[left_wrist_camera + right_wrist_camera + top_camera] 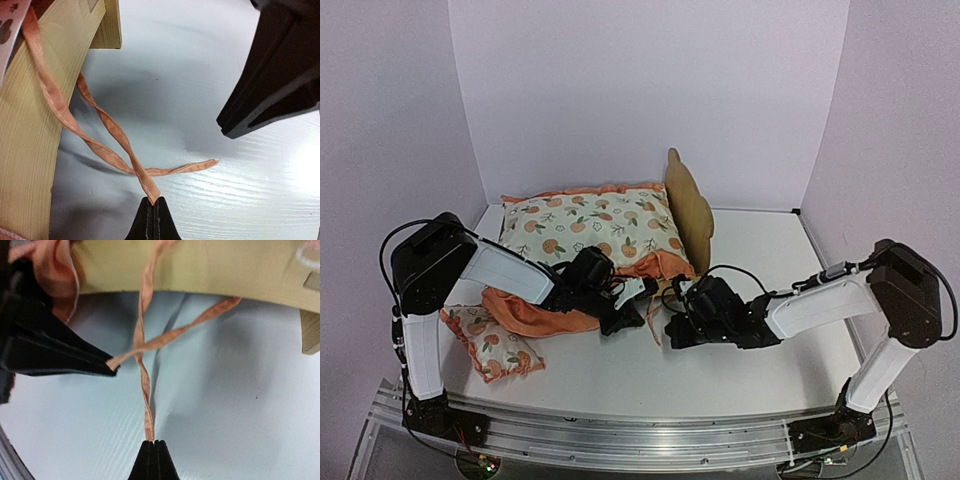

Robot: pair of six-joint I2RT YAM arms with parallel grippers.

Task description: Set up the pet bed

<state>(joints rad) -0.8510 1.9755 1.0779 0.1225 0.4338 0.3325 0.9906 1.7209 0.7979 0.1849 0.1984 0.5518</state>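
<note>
Under pet bed [688, 205], table [760, 250] (lilac walls [620, 80])

- One pet bed [688, 205], a light wooden frame
- One large fruit-print cushion [590, 225] with an orange ruffle
- One small fruit-print pillow [492, 345]
- Two orange ribbon ties [145, 390], thin fabric strips
- Two robot arms, the left arm [505, 268] and the right arm [815, 305]
- Two end effectors, the left end effector [153, 202] and the right end effector [153, 444]
- One white table [760, 370]
</note>
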